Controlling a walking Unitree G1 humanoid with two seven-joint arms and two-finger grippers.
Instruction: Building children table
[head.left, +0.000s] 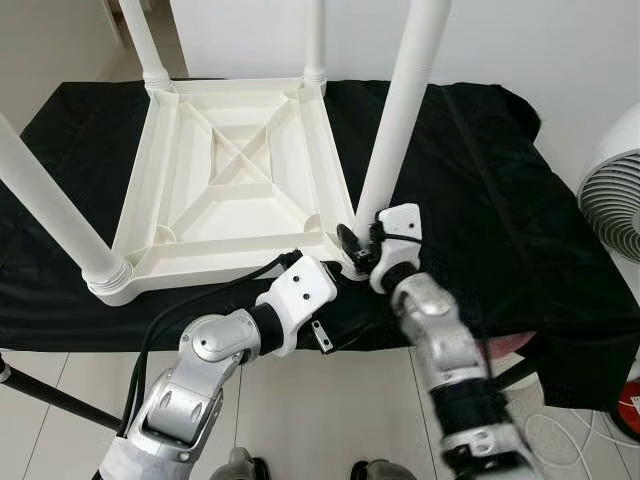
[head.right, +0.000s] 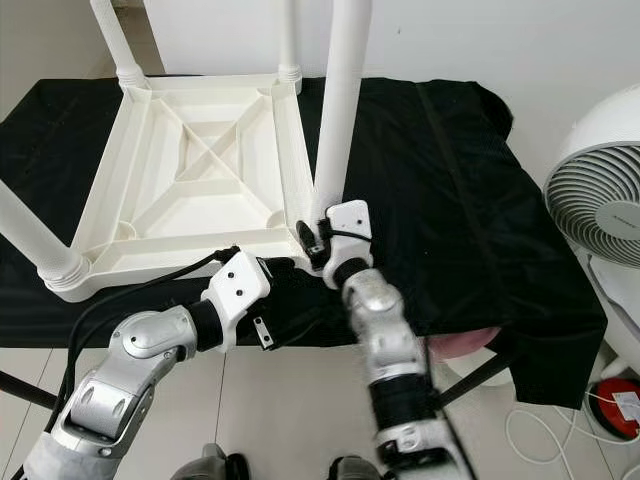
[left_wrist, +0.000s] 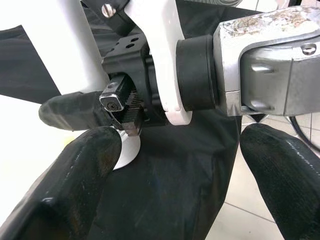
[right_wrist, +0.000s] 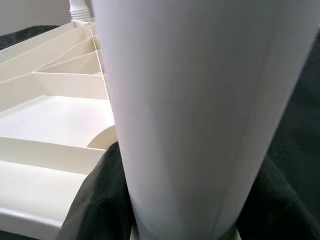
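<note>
A white plastic children's table (head.left: 200, 262) lies upside down on a black cloth (head.left: 480, 200). Three legs stand in their corner sockets: near left (head.left: 50, 205), far left (head.left: 140, 40) and far right (head.left: 314, 40). A fourth leg (head.left: 400, 110) stands upright at the near right corner. My right gripper (head.left: 358, 248) is shut on the base of that leg, whose white shaft (right_wrist: 200, 100) sits between its black fingers (right_wrist: 97, 200). My left gripper (left_wrist: 175, 165) is open just in front of that corner, close below the right wrist, holding nothing.
A white fan (head.right: 600, 200) stands to the right of the cloth-covered surface. A red and white object (head.right: 620, 405) and a cable lie on the tiled floor (head.left: 330, 410) at the right. A black stand leg (head.left: 50, 392) slants at the lower left.
</note>
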